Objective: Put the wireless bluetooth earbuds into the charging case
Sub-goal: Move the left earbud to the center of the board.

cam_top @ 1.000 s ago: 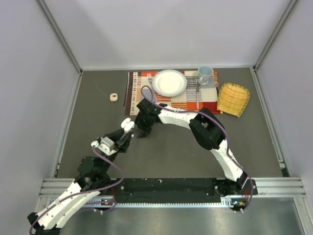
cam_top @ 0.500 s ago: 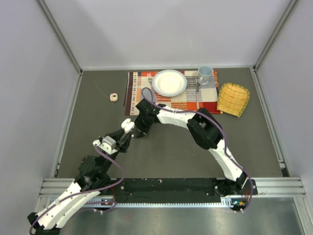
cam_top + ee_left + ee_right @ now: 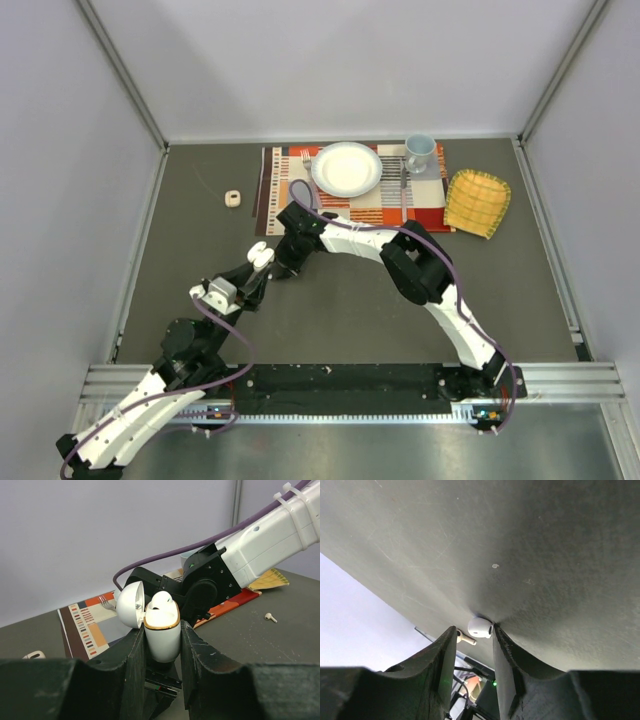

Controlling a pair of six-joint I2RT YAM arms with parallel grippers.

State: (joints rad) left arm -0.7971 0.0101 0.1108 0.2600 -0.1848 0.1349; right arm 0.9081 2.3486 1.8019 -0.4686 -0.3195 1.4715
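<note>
My left hand (image 3: 161,652) clamps the open charging case (image 3: 162,630) (one seated earbud (image 3: 161,600) pokes out). My right hand (image 3: 474,630), narrow but not pinching, straddles a loose white earbud (image 3: 480,627) on the table (image 3: 545,555), one finger touching it.

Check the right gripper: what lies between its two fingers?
A white earbud lies on the table between the right gripper's fingers, close against one of them; the right wrist view shows it.
</note>
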